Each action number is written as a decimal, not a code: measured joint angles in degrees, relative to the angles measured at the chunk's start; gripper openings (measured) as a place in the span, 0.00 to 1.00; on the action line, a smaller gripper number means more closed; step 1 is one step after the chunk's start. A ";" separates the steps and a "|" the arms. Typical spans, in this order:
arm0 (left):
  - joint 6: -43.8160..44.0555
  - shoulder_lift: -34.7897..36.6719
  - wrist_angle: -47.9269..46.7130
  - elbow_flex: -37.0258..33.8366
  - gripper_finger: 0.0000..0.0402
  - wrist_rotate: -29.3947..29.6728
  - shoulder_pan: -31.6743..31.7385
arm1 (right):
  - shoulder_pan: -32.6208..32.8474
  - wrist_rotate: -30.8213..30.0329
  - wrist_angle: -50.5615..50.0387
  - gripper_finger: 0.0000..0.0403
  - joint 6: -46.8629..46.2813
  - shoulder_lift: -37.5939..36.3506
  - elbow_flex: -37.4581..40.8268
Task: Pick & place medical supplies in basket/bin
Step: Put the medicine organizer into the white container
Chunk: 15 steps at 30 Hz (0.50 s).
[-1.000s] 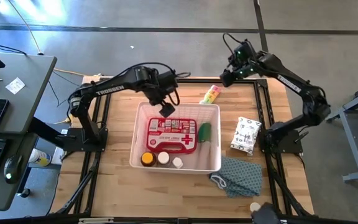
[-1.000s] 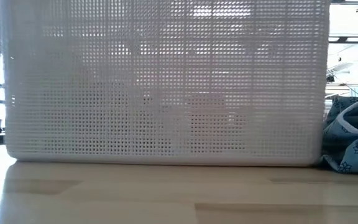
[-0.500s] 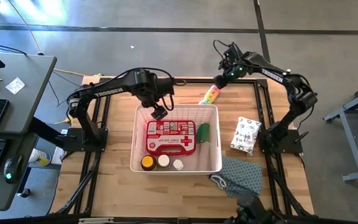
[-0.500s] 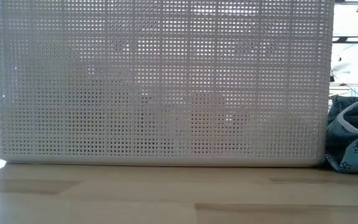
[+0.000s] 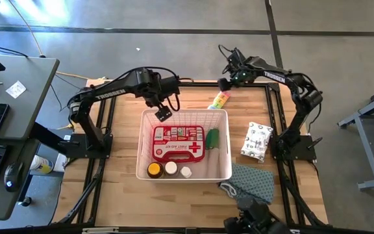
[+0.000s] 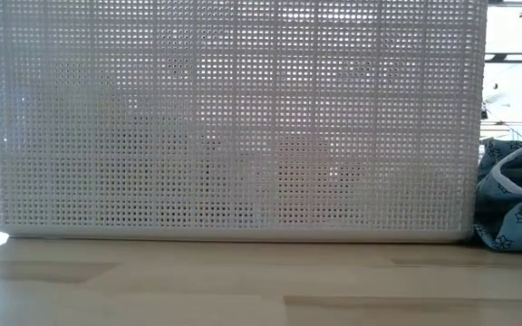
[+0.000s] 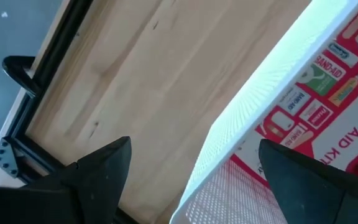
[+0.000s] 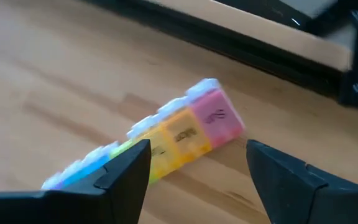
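The white basket (image 5: 184, 146) is already holding the red first-aid case (image 5: 178, 142), a green roll (image 5: 213, 137) and three small bottles (image 5: 169, 169), while the pill organiser (image 5: 220, 99) is lying on the counter (image 5: 115, 188) just beyond the basket's far rim, with the right pincer (image 5: 224, 84) hanging spread apart above it and the left pincer (image 5: 163, 113) spread wide, well above the basket's far-left part.

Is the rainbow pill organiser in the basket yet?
No, the rainbow pill organiser lies on the table just outside the basket's far rim, with the right claw above its far end.

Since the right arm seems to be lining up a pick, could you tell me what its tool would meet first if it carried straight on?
Probably the rainbow pill organiser, lying on the wooden table between the open fingers of the right tool. Depth is hard to judge from the wrist view; overhead, the tool sits just beyond the organiser's far end.
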State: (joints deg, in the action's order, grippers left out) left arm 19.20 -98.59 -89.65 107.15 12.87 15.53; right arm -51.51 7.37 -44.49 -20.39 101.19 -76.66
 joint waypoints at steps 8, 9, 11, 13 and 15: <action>-1.40 1.69 0.96 0.04 0.96 1.08 0.00 | 0.91 -1.23 1.10 0.63 -17.35 3.89 0.00; -1.41 2.06 1.59 0.04 0.96 1.39 0.00 | 1.15 -1.22 1.85 0.63 -19.02 4.42 0.00; -1.40 2.88 2.62 0.04 0.96 1.86 0.00 | 1.54 -1.00 3.49 0.63 -21.63 5.26 0.00; -1.37 3.59 3.81 0.04 0.96 2.22 0.00 | 2.03 -0.55 4.92 0.63 -23.68 5.95 0.00; -1.30 3.98 4.42 0.04 0.96 2.66 0.00 | 2.86 -0.40 5.36 0.63 -25.63 6.98 0.00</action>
State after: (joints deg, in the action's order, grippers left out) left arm 17.90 -94.60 -85.24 107.20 15.53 15.53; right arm -48.65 6.97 -39.13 -46.01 108.17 -76.66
